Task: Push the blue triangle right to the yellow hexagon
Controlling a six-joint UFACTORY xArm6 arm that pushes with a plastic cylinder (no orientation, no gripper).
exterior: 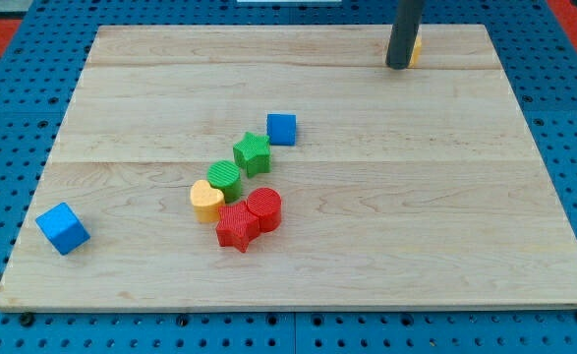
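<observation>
The pale wooden board (485, 226) fills most of the view, lying on a blue perforated table (3, 108). The dark straight rod comes down near the view's top right, and my tip (399, 66) rests on the board just beside a small yellow block (417, 46), mostly hidden behind the rod and probably the yellow hexagon. There is no pincer to open or close, only the rod. Mid-board sits a cluster: a red ribbed star (236, 226) touching a red ribbed cylinder (264, 207), a yellow heart (206, 200), a green ribbed cylinder (224, 178), a green star (253, 152), and a blue cube (281, 129) at its upper end. Alone near the view's bottom left lies another blue block (63, 228). Its shape is unclear, but I take it for the blue triangle, well apart from my tip. It looks light, rigid and free-sliding. A slanted face would turn it, so I would press squarely on its left side.
</observation>
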